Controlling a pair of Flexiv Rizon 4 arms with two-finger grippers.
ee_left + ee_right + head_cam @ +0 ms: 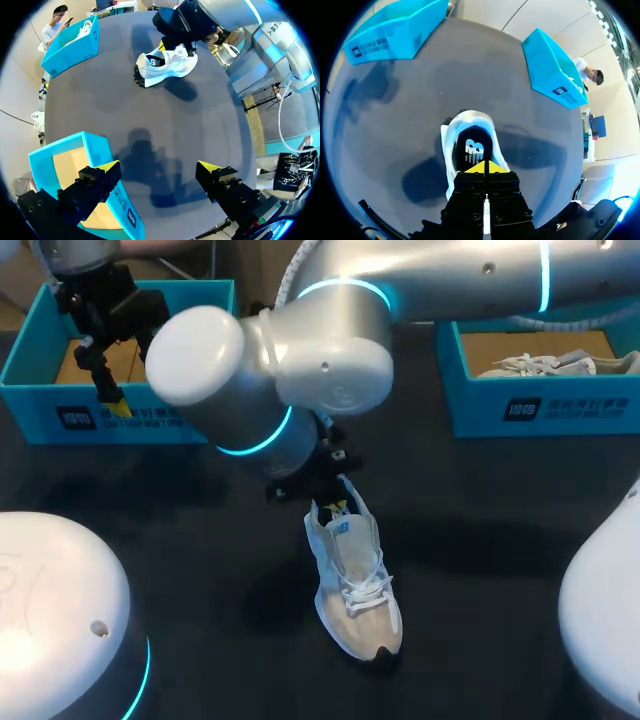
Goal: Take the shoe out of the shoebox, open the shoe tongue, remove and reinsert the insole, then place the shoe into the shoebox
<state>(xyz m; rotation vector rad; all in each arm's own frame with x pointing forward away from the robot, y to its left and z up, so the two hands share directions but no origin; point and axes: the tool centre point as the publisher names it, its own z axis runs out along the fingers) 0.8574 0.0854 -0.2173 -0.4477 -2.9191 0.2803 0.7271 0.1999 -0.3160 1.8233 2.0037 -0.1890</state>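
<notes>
The shoe (355, 585) is out on the table (200, 540), standing on its sole about midway between the two blue boxes, toe toward the robot. The right arm reaches past the middle. Its claw (485, 167) sits at the tongue end with the fingers pressed together, the yellow tips meeting right at the near rim of the opening. Just ahead of the tips the dark insole (472, 147) lies inside the shoe, logo up. My guess is the claw is there to work the tongue, either pinching it to lift or pushing it flat. The tips cover the near rim, so I can't tell whether anything thin is caught between them.

The left claw (157, 170) hangs wide open with nothing in it, above the front wall of the left box (40, 410). One finger is over the box and the other over bare table. It is well apart from the shoe, probably parked out of the way. That box shows only its brown floor, so I take it to be where the shoe goes back. The right box (480, 405) holds a second shoe (545, 365).

From above, the right arm's bulky elbow hides only the top of its claw. How far the tongue is pulled open is hard to make out.
</notes>
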